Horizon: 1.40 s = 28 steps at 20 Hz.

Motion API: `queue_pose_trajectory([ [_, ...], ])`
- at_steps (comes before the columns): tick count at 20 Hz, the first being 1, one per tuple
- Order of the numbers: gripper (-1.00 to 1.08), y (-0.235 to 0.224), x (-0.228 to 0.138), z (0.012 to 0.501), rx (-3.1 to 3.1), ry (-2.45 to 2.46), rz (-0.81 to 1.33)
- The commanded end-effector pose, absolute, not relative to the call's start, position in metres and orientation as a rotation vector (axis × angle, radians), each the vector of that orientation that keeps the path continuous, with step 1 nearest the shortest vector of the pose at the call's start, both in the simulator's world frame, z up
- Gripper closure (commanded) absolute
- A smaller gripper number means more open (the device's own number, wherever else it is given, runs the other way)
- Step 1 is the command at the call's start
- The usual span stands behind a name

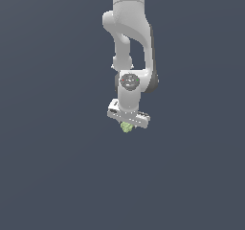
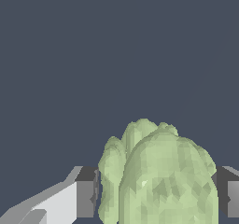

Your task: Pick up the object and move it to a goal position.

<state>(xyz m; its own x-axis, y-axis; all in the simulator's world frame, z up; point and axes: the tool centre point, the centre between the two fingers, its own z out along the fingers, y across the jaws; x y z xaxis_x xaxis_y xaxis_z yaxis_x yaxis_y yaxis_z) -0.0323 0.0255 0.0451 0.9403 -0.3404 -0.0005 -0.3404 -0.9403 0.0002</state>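
The object is a small pale yellow-green lumpy blob right under the white hand of my arm in the exterior view. In the wrist view the object fills the space between my two fingers; one fingertip presses its side and the other fingertip is at the opposite side. My gripper points down and is shut on the object. In the wrist view my gripper holds it with both pads against it. Whether it touches the floor I cannot tell.
A flat dark grey-blue surface fills both views. The arm's white links rise above the gripper. No goal marker shows.
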Motion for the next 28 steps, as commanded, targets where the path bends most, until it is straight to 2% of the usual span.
queue_pose_trajectory([
  [1,1.08,0.025,-0.032,0.044,3.094,-0.543,0.000],
  [16,1.08,0.020,-0.027,0.055,3.095,-0.543,0.003],
  [28,1.08,-0.018,0.005,0.124,3.095,-0.543,0.002],
])
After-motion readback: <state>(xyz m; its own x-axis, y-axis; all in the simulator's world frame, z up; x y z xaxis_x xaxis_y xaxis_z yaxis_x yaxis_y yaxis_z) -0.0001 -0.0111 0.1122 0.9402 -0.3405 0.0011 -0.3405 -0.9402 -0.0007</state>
